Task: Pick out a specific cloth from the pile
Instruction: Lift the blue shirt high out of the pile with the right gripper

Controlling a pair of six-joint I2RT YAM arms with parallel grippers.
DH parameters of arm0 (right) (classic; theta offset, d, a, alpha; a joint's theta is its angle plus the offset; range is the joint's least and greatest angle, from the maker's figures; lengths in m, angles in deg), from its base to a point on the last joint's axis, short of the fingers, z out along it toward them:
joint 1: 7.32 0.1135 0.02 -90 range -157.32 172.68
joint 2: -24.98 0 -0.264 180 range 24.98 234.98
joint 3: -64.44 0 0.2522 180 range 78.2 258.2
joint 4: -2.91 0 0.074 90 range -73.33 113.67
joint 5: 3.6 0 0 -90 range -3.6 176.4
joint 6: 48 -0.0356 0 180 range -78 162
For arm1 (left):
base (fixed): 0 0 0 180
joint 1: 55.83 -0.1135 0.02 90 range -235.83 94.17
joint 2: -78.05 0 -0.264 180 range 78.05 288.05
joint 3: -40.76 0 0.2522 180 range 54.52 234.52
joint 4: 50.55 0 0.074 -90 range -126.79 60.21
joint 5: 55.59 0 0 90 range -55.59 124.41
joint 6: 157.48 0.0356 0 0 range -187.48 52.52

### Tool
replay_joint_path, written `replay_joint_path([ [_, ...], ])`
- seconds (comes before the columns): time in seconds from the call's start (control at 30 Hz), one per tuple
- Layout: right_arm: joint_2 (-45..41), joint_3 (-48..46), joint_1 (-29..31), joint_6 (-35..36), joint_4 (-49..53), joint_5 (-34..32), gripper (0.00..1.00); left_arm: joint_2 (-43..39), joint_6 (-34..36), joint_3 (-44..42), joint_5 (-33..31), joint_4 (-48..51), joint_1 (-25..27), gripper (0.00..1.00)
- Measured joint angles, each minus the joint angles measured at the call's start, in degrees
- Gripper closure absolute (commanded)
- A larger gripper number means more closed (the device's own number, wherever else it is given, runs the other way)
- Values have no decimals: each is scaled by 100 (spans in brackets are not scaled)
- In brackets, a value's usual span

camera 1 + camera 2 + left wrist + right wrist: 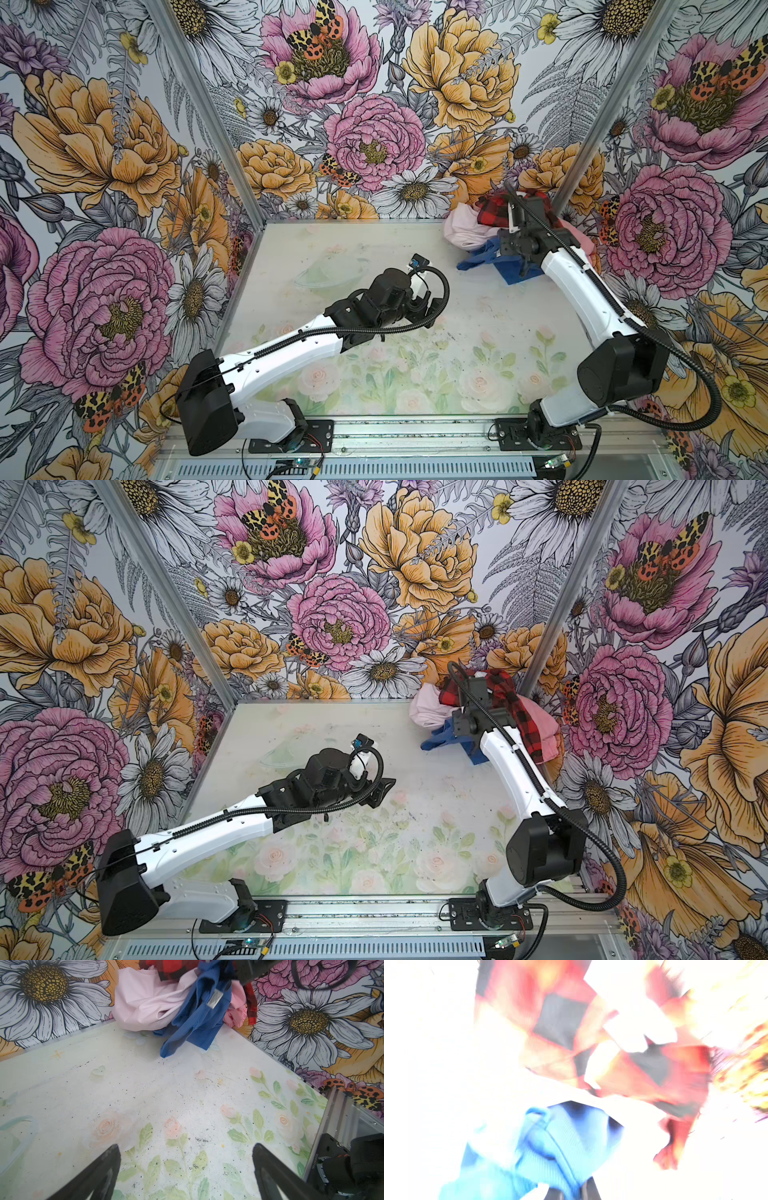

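1. Worktop (374, 253): closed in by floral walls (104, 166) at the back and on both sides. A metal rail (415, 434) runs along the lower edge of both top views. Bare surface shows across the centre and lower centre of frame.
2. The pile (473, 227) is crowded into the back corner, upper right of both top views, against the corner post (582, 153). The red-and-black plaid garment (492, 212) is on top. The pale pink garment (459, 232) is at its left, and the salmon pink garment (540, 725) is at its right, by the side wall.
3. The cloth (482, 261) sits at the pile's near edge, toward frame centre and partly over the worktop.
4. Cloth appearance: plain royal blue with no print, soft and creased. The left wrist view shows a white label (214, 999). Its top is drawn upward and its lower tip hangs at the worktop; cannot tell whether it touches.
5. Right gripper (572, 1188): closed. The right wrist view is badly overexposed, but blue fabric is bunched at the fingers, so it has hold of the cloth. In the top views it is hidden under its own wrist.
6. Left gripper (186, 1146): jaws spread wide with nothing between them, over bare worktop at mid-frame, well apart from the pile.
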Motion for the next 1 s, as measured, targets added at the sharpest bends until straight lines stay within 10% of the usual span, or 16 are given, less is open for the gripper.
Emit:
replay_joint_path([
  [0.37, 1075, 6476, -4, 306, 927, 627, 100, -328, 17, -354, -4, 4, 101, 1],
  [0.67, 203, 5978, 105, -1338, -1766, 2479, 100, -518, 247, -472, -184, 4, 151, 1],
  [1.0, 380, 6168, 103, -3342, -3303, 2822, 100, -2234, 1023, -1419, -90, -514, 151, 1],
])
